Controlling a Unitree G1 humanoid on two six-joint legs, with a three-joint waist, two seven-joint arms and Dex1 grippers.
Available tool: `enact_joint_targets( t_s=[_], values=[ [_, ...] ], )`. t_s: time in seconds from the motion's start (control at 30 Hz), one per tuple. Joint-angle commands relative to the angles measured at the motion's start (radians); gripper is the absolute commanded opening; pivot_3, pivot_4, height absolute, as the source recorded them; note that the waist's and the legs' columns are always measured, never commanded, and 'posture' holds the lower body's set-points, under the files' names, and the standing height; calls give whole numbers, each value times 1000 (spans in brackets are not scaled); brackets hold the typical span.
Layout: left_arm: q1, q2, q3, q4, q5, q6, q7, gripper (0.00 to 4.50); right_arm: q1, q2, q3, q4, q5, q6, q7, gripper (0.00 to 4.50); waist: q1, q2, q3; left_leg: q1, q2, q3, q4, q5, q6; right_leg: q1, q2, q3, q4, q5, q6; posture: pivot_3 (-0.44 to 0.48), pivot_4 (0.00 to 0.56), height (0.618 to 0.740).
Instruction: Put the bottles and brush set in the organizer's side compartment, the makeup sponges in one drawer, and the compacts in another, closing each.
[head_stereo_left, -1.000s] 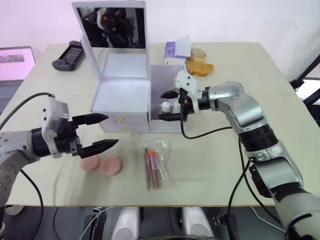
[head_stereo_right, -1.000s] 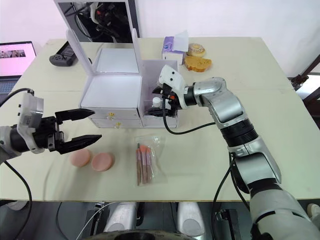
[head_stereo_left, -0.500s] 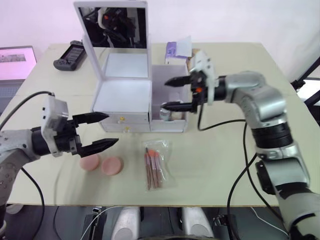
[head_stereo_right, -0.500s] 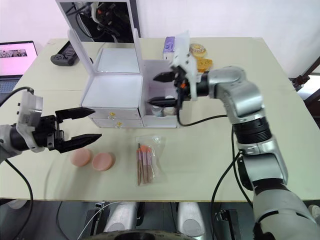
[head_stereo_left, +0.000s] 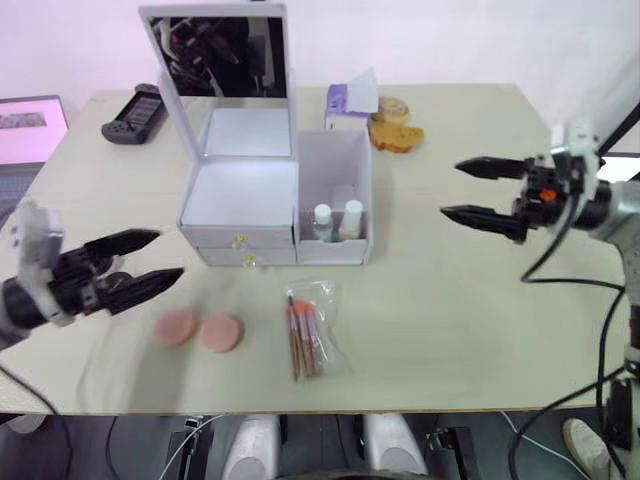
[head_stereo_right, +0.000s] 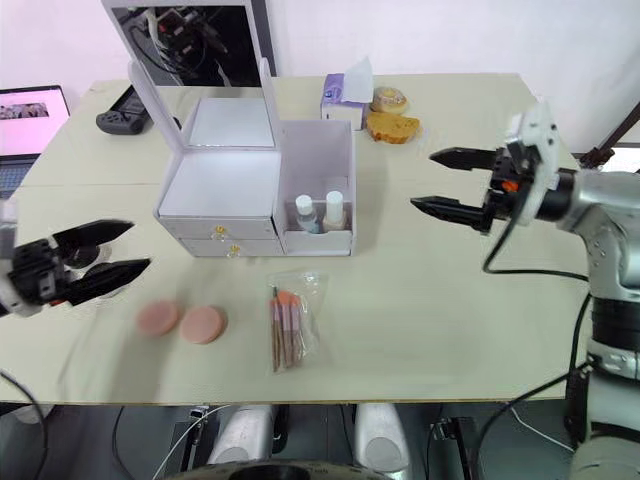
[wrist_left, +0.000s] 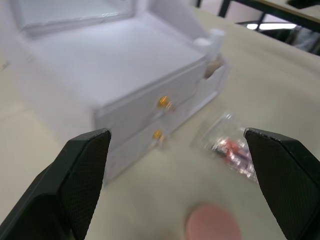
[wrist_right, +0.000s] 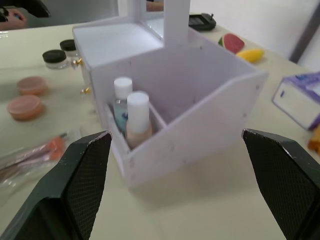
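two bottles (head_stereo_left: 336, 221) stand in the organizer's side compartment (head_stereo_left: 335, 195), so our right end effector (head_stereo_left: 482, 190) hangs spread and empty beside it while the left end effector (head_stereo_left: 140, 262), also spread, faces the makeup sponges (head_stereo_left: 199, 331) and bagged brush set (head_stereo_left: 308, 330) on the desk (head_stereo_left: 440, 300).

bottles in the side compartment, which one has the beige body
The bottle nearer the compartment's outer side wall, with the taller white cap. The other bottle, to its left, has a pale bluish, clear body. Both stand upright in the organizer.
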Motion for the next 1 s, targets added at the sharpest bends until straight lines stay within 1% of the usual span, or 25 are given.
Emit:
enact_joint_targets(
  t_s=[0.03, 0.13, 0.2, 0.23, 0.33, 0.43, 0.57, 0.7, 0.8, 0.9, 1.0],
  values=[
    [28, 4, 139, 171, 70, -123, -18, 4500, 94, -21, -114, 32, 0, -75, -12, 4417, 2, 0, 0, 0, 0, 0, 0, 0, 0, 0, 0, 0, 0, 0, -1, 0, 150, 740],
    [87, -2, 205, 334, 144, -246, -32, 4500, 219, -9, -177, 56, -4, -113, -27, 4417, 4, 0, 0, 0, 0, 0, 2, 0, 0, 2, -1, 0, -1, -2, -4, 0, 150, 740],
    [122, -11, 233, 392, 164, -285, -30, 4500, 277, -11, -201, 81, -17, -144, -38, 4417, 4, 0, 0, 0, 0, 1, 2, 0, 0, 2, -1, 0, -2, -1, -5, 0, 150, 740],
    [128, -13, 247, 433, 174, -309, -18, 4500, 295, -14, -213, 119, -29, -167, -47, 4417, 4, 0, 0, 1, 0, 1, 2, 0, 0, 3, -1, 0, -2, -2, -5, 0, 150, 740],
    [112, -6, 273, 569, 197, -383, 15, 4500, 337, -23, -229, 242, -63, -243, -54, 4417, 5, -1, -1, 1, 0, 2, 2, 0, 0, 3, -2, 0, -3, -1, -5, 0, 150, 740],
    [90, 4, 280, 612, 191, -405, 28, 4500, 363, -23, -229, 293, -76, -297, -53, 4417, 4, -1, -1, 2, 0, 2, 2, 0, 0, 3, -2, 0, -3, -1, -6, 0, 150, 740],
    [68, 5, 258, 581, 180, -398, 30, 4500, 360, -24, -222, 282, -61, -297, -56, 4417, 3, -1, -1, 3, 0, 3, 2, 0, 0, 4, -3, 0, -3, -1, -5, 0, 150, 740],
    [7, -3, 225, 582, 177, -388, 48, 4500, 321, -23, -199, 265, -50, -277, -63, 4417, 0, -1, -1, 4, 0, 3, 1, 0, 0, 5, -3, 0, -2, -1, -5, 0, 150, 740],
    [-9, -16, 195, 534, 166, -362, 38, 4500, 299, -22, -179, 230, -26, -237, -57, 4417, -1, -1, -1, 4, 0, 3, 1, 0, 0, 5, -3, 0, -2, -1, -5, 0, 150, 740],
    [-10, -34, 159, 421, 119, -291, 33, 4500, 274, -14, -138, 176, -16, -209, -59, 4417, 0, -1, -1, 4, 0, 3, 1, 0, 0, 5, -3, 1, -2, 0, -4, 0, 150, 740],
    [70, -34, 97, 121, -41, -90, -16, 4500, 223, -17, -53, 19, 54, -97, -36, 4417, -2, -1, -1, 4, 0, 3, 1, 0, 0, 5, -3, 1, -2, 0, -4, 0, 150, 740]
  ],
)
